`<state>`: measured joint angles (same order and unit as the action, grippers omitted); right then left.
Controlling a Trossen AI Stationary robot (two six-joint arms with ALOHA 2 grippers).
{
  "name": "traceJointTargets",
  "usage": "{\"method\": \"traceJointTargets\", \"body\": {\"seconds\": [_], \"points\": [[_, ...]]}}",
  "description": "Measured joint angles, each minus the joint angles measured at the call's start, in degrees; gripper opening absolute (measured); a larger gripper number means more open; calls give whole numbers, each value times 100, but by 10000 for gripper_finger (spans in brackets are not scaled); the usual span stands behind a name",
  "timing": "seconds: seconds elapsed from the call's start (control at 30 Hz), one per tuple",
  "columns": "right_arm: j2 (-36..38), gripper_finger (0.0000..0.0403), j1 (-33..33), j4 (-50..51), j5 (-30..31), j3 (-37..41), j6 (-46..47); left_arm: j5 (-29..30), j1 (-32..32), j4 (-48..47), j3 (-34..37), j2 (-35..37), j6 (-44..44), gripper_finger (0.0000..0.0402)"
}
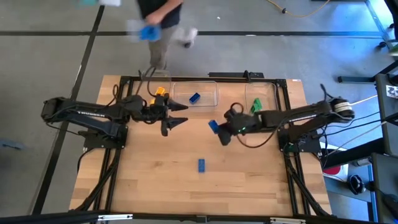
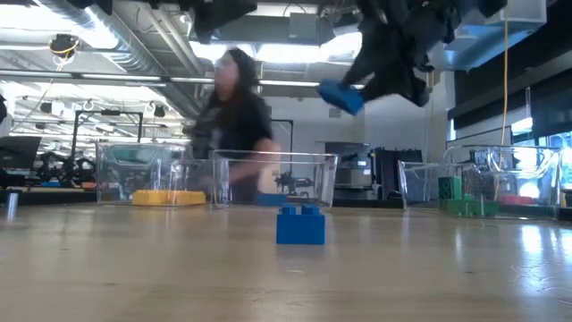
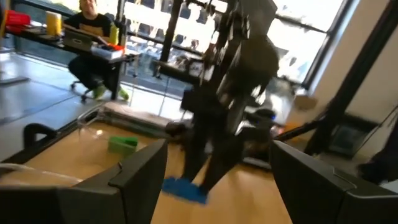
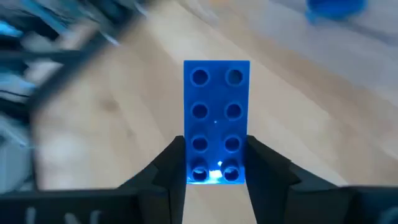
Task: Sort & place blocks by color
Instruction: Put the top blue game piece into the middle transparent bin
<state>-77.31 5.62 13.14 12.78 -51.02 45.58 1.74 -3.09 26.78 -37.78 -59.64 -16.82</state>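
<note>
Right pincer (image 1: 214, 127) is up above the wooden surface (image 1: 155, 180), clamped on a blue studded plastic brick (image 4: 216, 118). Left pincer (image 1: 179, 115) hangs spread wide, gripping nothing. Far along the surface: yellow pieces (image 2: 168, 198) in the left clear bin (image 2: 152, 179), a blue brick (image 1: 194, 98) in the middle bin (image 1: 196, 93), green ones (image 1: 255, 106) in the right bin (image 1: 261, 99). Another blue brick (image 1: 202, 164) lies loose, nearer.

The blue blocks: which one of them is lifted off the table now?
The blue block clamped in the right gripper, held above the table. Another blue block lies on the bare wood, and a third rests inside the middle clear bin.
</note>
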Motion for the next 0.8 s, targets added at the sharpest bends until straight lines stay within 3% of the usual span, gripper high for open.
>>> {"method": "traceJointTargets", "body": {"seconds": [0.17,0.27,0.37,0.6,0.8], "points": [[440,124,-408,-1315,-969,547,-564,10,-131,-101,-332,-494,982,273],[502,124,-654,-1462,-1358,572,-875,9,-127,-483,-762,-847,1825,273],[500,124,-852,-1694,-1520,572,-1295,54,-120,-934,-1148,-1202,2082,273],[500,124,-1097,-2436,-1747,572,-2253,230,-287,-945,-1590,-1699,661,273],[500,124,-1110,-2972,-1866,572,-2626,-635,-681,-908,-1679,-1696,-601,273]]}}
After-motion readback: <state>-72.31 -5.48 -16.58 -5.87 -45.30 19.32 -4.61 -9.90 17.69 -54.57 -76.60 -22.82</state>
